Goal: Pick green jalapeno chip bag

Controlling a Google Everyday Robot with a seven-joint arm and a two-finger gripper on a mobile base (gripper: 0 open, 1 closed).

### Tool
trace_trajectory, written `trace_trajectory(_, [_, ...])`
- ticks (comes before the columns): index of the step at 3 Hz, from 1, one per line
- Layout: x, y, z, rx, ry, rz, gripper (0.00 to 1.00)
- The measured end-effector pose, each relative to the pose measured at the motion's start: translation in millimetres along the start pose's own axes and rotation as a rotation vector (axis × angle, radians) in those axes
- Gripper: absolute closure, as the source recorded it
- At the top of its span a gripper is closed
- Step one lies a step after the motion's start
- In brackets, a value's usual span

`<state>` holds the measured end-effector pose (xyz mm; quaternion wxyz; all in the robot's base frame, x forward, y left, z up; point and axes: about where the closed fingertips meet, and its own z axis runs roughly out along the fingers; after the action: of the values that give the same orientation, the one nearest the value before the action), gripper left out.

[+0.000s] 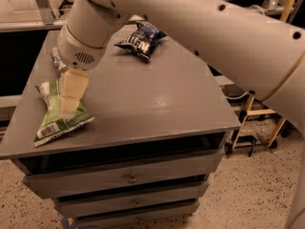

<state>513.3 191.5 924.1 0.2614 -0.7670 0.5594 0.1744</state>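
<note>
The green jalapeno chip bag [56, 125] lies crumpled at the left front of the grey cabinet top [157, 99], its white barcode label at the near end. My gripper [68, 109] hangs from the big white arm and points down onto the middle of the bag, covering part of it. I cannot tell whether it touches the bag.
A dark navy-blue chip bag [141, 39] lies at the back centre of the top. A small silver can [57, 61] lies at the back left, just behind the gripper's wrist. The cabinet has drawers below. A yellow-framed cart [257, 114] stands on the floor to the right.
</note>
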Motion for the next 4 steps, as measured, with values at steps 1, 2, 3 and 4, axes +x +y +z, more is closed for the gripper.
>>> trace_trajectory(1, [0.4, -1.9, 21.8, -0.029, 0.016, -0.004, 0.00])
trace_trajectory(2, [3.7, -3.9, 38.7, -0.042, 0.033, -0.006, 0.00])
trace_trajectory(3, [8.3, -2.4, 50.9, -0.048, 0.050, -0.010, 0.16])
trace_trajectory(4, [10.8, 2.3, 61.6, -0.067, 0.079, -0.018, 0.41])
